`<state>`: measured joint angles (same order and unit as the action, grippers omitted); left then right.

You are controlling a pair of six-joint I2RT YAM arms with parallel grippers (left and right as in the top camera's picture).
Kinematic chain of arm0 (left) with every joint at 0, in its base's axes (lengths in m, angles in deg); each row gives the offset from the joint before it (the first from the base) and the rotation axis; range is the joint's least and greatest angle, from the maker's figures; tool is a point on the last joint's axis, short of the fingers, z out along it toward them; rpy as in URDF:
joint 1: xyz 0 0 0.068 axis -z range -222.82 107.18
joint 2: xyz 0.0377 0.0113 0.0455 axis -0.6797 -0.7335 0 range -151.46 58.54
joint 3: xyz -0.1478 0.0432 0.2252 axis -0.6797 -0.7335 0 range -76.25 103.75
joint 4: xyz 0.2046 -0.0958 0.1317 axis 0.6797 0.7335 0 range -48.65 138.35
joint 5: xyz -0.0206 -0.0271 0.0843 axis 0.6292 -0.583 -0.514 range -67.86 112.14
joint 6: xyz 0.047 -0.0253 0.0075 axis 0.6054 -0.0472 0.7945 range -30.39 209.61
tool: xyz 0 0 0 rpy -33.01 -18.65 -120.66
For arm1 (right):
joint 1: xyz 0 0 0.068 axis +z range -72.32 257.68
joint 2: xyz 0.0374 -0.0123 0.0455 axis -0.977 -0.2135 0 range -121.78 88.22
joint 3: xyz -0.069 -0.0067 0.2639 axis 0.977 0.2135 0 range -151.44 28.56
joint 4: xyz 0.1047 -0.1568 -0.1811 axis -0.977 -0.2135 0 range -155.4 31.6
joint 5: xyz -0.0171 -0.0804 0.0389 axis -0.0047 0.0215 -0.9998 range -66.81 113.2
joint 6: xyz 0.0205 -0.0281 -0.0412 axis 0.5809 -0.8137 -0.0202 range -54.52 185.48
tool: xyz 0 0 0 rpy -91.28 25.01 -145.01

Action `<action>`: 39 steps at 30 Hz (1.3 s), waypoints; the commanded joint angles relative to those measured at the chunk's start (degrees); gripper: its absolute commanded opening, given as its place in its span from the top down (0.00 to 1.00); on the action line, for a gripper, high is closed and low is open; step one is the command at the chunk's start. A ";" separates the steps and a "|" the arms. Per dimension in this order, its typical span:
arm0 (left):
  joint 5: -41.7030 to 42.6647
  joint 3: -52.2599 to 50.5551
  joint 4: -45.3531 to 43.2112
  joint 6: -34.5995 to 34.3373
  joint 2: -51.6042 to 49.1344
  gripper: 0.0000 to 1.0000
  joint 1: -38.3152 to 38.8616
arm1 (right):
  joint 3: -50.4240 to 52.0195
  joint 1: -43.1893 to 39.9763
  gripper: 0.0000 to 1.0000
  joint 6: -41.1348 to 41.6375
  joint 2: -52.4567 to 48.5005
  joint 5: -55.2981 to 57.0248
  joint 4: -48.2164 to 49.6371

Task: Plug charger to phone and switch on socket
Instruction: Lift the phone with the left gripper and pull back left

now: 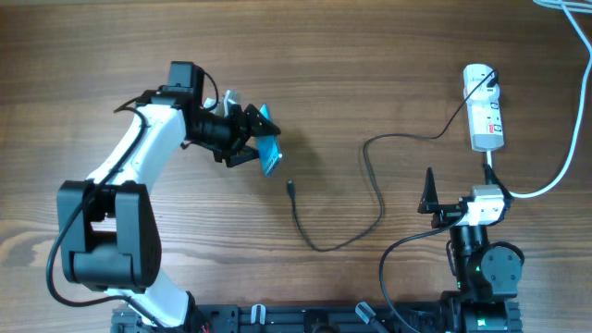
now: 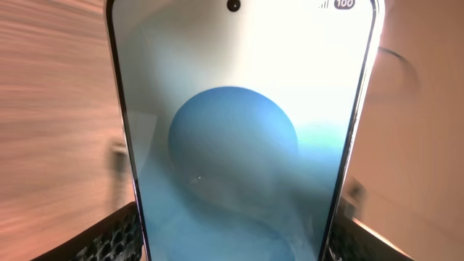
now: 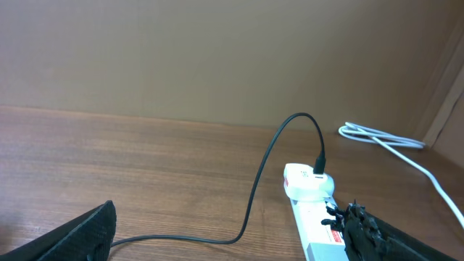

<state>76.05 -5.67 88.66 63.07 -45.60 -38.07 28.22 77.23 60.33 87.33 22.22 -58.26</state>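
A brown wood-grain desk (image 1: 370,55) carries everything. The white-and-black left arm (image 1: 139,148) reaches towards the middle of the desk. Its left gripper (image 1: 246,137) pinches the flat rectangular phone with a glowing teal-blue screen (image 1: 269,153) by its long edges and holds it tilted. In the left wrist view the screen fills the frame between the two black fingers (image 2: 109,239).

The right gripper (image 3: 228,217) sits near the desk's front right. Its jaws are spread wide and hold nothing. One finger lies just beside the near end of the elongated white plastic power strip with red marks (image 1: 485,111), which lies well to the right of the phone.

The long thin black charger cable (image 1: 375,185) is plugged into the strip's far end and loops across the desk. Its small metal-tipped connector (image 1: 290,187) lies on the wood near the phone's lower edge, apart from it.
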 commanded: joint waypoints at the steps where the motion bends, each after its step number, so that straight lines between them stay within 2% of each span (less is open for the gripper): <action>1: 20.44 1.49 -0.24 3.69 2.25 0.24 -0.48 | 0.04 0.26 0.00 0.72 0.46 0.98 0.22; 3: 25.46 1.49 -0.37 3.65 2.25 0.24 -0.48 | 0.04 0.26 0.00 0.74 0.46 0.96 0.22; 5: 29.83 1.49 -0.35 3.63 2.25 0.28 -0.48 | 0.04 0.26 0.00 0.76 0.46 0.96 0.22; 9: 34.56 1.49 -0.33 3.34 2.25 0.29 -0.48 | 0.04 0.26 0.00 0.74 0.46 0.96 0.22; 13: 34.64 1.49 -0.33 -1.16 2.25 0.28 -0.48 | 0.04 0.26 0.00 0.74 0.46 0.96 0.22; 18: 35.50 1.49 -0.13 -1.16 2.25 0.27 -0.48 | 0.04 0.26 0.00 0.72 0.46 0.96 0.22; 21: 36.11 1.49 0.07 -4.92 2.25 0.27 -0.48 | 0.04 0.26 0.00 0.72 0.46 0.96 0.22; 27: 36.11 1.49 0.07 -7.85 2.25 0.28 -0.48 | 0.04 0.26 0.00 0.76 0.46 0.96 0.22; 28: 36.11 1.49 0.07 -8.90 2.25 0.25 -0.48 | 0.04 0.26 0.00 0.74 0.46 0.96 0.22; 34: 36.11 1.49 0.07 -8.90 2.25 0.25 -0.48 | 0.04 0.26 0.00 0.74 0.46 0.98 0.22; 37: 36.09 1.49 0.07 -9.46 2.25 0.30 -0.48 | 0.04 0.26 0.00 0.72 0.46 0.98 0.22; 39: 36.09 1.49 0.04 -10.01 2.25 0.30 -0.48 | 0.04 0.26 0.00 0.74 0.46 0.98 0.22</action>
<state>109.10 -5.67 88.71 54.24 -45.42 -38.35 28.22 77.23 60.33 87.33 22.22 -58.26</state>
